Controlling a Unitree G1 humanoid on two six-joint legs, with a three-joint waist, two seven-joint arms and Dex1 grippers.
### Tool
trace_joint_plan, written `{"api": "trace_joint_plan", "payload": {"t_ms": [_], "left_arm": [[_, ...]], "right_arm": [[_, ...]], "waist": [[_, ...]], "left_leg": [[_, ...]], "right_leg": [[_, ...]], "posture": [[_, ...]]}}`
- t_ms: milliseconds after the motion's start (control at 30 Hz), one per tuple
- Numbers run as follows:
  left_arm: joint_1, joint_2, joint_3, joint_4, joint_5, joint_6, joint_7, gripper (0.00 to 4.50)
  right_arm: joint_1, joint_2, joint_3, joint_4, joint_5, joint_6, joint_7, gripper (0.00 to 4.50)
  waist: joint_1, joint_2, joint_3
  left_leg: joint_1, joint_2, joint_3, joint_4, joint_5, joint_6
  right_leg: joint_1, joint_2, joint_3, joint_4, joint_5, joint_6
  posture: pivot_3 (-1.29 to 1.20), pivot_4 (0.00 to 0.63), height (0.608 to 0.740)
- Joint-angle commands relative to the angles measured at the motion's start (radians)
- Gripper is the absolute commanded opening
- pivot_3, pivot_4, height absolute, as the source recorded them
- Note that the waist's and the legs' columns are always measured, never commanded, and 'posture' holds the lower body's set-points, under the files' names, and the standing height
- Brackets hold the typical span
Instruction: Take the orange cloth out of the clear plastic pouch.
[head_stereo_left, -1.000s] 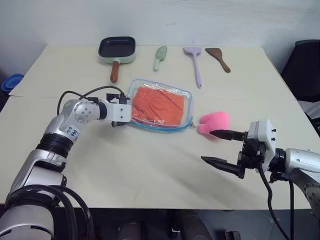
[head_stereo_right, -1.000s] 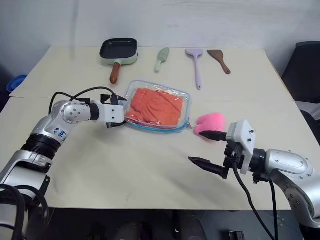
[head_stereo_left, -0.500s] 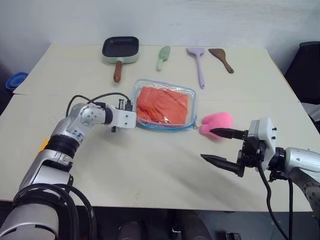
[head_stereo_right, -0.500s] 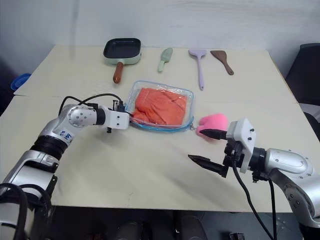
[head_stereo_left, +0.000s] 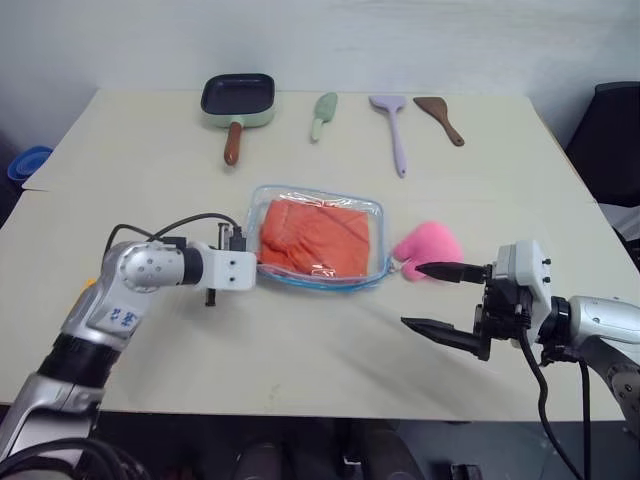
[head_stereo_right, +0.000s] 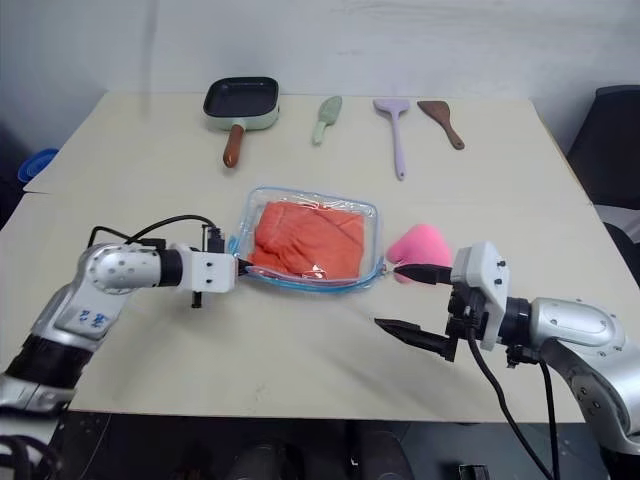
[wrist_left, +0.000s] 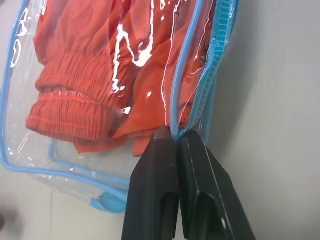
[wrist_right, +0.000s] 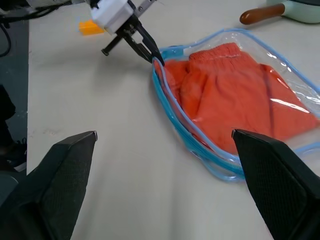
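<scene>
Now your left end effector (wrist_left: 176, 142), spread wide a second ago, has pinched the blue-trimmed edge of the clear plastic pouch (head_stereo_left: 318, 238) and drawn it nearer you across the counter (head_stereo_left: 300, 340). The pouch lies mid-counter, long axis running left to right, the orange cloth (head_stereo_left: 315, 236) inside. Your right end effector (head_stereo_left: 443, 298) hangs spread wide, holding nothing.

I see a pale beige surface (head_stereo_left: 300, 340). On it, at centre, lies the clear plastic pouch (head_stereo_left: 372, 215). A pink plush toy (head_stereo_left: 430, 247) sits just beside the pouch at its three o'clock. Toward twelve o'clock runs a far row: a square pan (head_stereo_left: 237, 99), a green spatula (head_stereo_left: 321, 112), a lilac spatula (head_stereo_left: 391, 125), a brown spatula (head_stereo_left: 438, 115). A small orange brick (wrist_right: 88, 26) lies near the nine o'clock edge.
</scene>
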Motion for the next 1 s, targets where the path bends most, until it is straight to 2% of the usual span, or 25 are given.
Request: {"api": "trace_joint_plan", "payload": {"t_ms": [33,167,433,533,633,700,900,1000], "left_arm": [[0.086,0.029,0.041,-0.212,-0.004,0.133,-0.018,0.02],[0.140,0.024,0.047,-0.279,0.009,0.205,0.002,0.02],[0.166,-0.020,0.023,-0.245,0.056,0.245,0.087,0.02],[0.184,-0.040,0.040,-0.271,0.030,0.280,0.088,0.67],[0.214,-0.051,0.082,-0.310,-0.008,0.330,0.092,1.54],[0.236,-0.061,0.129,-0.341,-0.074,0.380,0.078,2.14],[0.284,-0.095,0.376,-0.439,-0.474,0.613,-0.029,2.14],[0.284,-0.069,0.464,-0.464,-0.653,0.750,-0.072,2.14]], "right_arm": [[0.003,-0.020,-0.019,0.001,-0.015,-0.021,0.020,4.50],[-0.004,-0.017,0.000,0.023,-0.053,-0.032,0.025,4.50],[-0.021,-0.009,0.033,0.064,-0.128,-0.062,0.026,4.50],[-0.024,-0.001,0.032,0.083,-0.146,-0.063,0.011,4.50],[-0.037,0.026,0.017,0.103,-0.154,-0.043,-0.044,4.50],[-0.050,0.050,0.005,0.115,-0.150,-0.015,-0.096,4.50],[-0.103,0.131,-0.021,0.188,-0.134,0.088,-0.261,4.50],[-0.141,0.187,-0.024,0.251,-0.122,0.140,-0.330,4.50]], "waist": [[-0.001,0.000,0.000],[0.002,0.000,0.000],[0.001,0.000,0.000],[0.001,0.000,0.000],[-0.005,0.000,0.000],[-0.007,0.000,0.000],[-0.010,0.000,0.000],[-0.010,0.000,0.000]], "left_leg": [[0.000,0.000,0.000,0.000,0.000,0.000],[0.001,0.000,0.000,0.000,0.000,0.000],[0.001,0.000,0.000,0.000,0.000,0.000],[0.001,0.000,0.000,0.000,0.000,0.000],[0.001,0.000,0.000,0.000,0.000,0.000],[0.001,0.000,0.000,0.000,0.000,0.000],[0.001,0.000,0.000,-0.001,0.000,0.000],[0.001,0.000,0.000,0.000,0.000,0.000]], "right_leg": [[0.000,0.000,0.000,0.000,0.000,0.000],[0.001,0.000,0.000,0.000,0.000,0.000],[0.001,0.001,0.000,-0.001,0.000,0.000],[0.001,0.001,0.000,-0.001,0.000,0.000],[0.001,0.001,0.000,-0.001,0.000,0.000],[0.001,0.000,0.000,-0.001,0.000,0.000],[0.001,0.001,0.000,0.000,0.000,-0.001],[0.001,0.001,0.000,0.000,0.000,-0.001]], "posture": [[0.00,0.150,0.740],[0.00,0.150,0.740],[0.00,0.150,0.740],[0.00,0.150,0.740],[0.00,0.150,0.740],[0.00,0.150,0.740],[0.00,0.150,0.740],[0.00,0.150,0.740]]}}
